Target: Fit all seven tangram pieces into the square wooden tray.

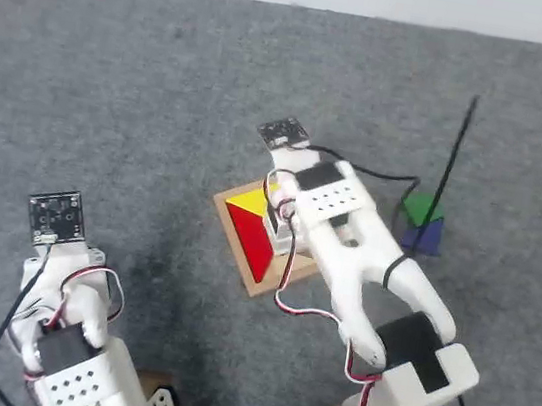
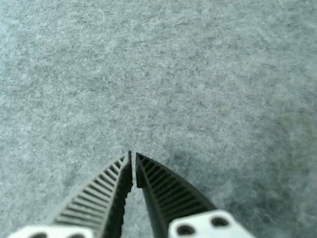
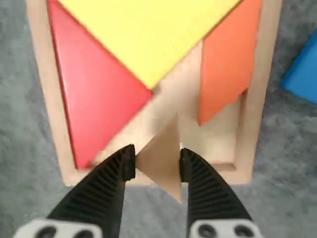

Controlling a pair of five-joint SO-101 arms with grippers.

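Tangram pieces sit partly in the square wooden tray (image 3: 43,49), which lies near the middle of the grey carpeted surface (image 2: 198,74). Inside the tray, a red triangle (image 3: 94,99) lies along one wall. A yellow triangle (image 3: 143,34) touches one of its shorter edges, and an orange piece (image 3: 225,64) lies against the opposite wall. Bare tray floor shows between these three.

The right tool (image 3: 156,151) is narrowed onto a tan triangle (image 3: 161,168), with one finger pressed on each side. That triangle hangs over the tray's near rim, one corner pointing in over the bare floor and the other poking out past the rim above the carpet. Whether it touches the wood cannot be told.

In the high view, a green piece (image 1: 419,206) and a blue piece (image 1: 426,237) lie touching each other on the carpet at about 3 o'clock from the tray, outside it.

The left arm is at about 8 o'clock from the tray, well apart from it. The left tool (image 2: 132,157) is pinched almost together above bare carpet, holding nothing.
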